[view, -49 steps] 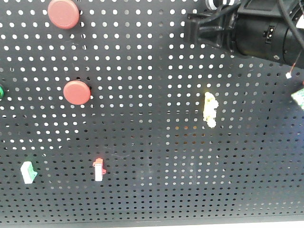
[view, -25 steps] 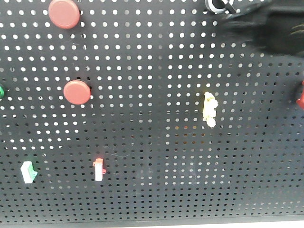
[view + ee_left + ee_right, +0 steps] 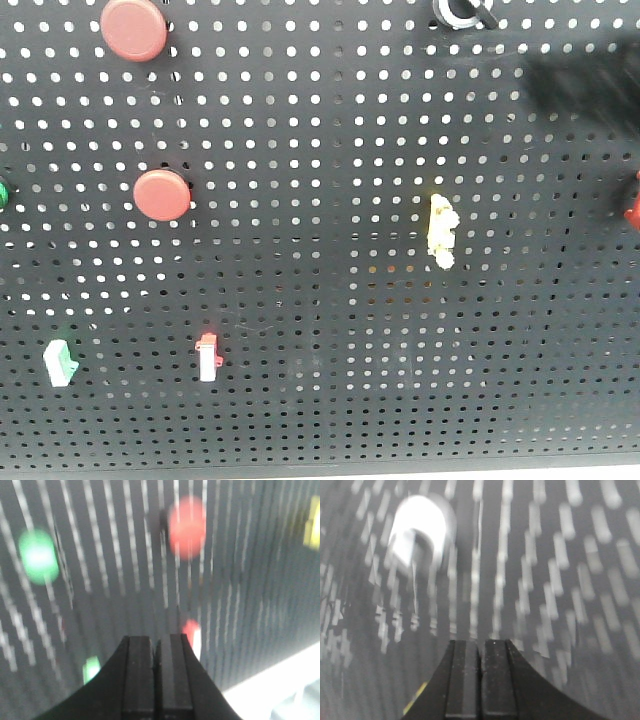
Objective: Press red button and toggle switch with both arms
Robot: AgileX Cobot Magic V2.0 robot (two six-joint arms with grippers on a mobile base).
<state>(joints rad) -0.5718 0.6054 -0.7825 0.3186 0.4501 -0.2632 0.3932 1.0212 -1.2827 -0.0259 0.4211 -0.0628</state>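
On the black pegboard (image 3: 330, 300), the larger red button (image 3: 134, 28) sits at the top left. The toggle switch (image 3: 460, 10), a silvery ring with a dark lever, is at the top edge right of centre. It also shows as a bright blurred ring in the right wrist view (image 3: 420, 527). My right gripper (image 3: 480, 642) is shut and empty, below and right of it, apart from it. My left gripper (image 3: 156, 639) is shut and empty, off the board. Above it is a blurred red button (image 3: 187, 527), beside the green button (image 3: 37, 555), so it looks like the smaller one.
The smaller red button (image 3: 162, 194), a green button (image 3: 2, 193) at the left edge, a yellow knobbly piece (image 3: 441, 230), and white switches with a green tip (image 3: 60, 362) and a red tip (image 3: 208, 357) are on the board. A dark blur of the right arm (image 3: 590, 75) lies at the upper right.
The right arm has pulled away from the upper right of the front view, leaving only a dark blur. The toggle switch now shows in full. Both wrist views are motion-blurred.
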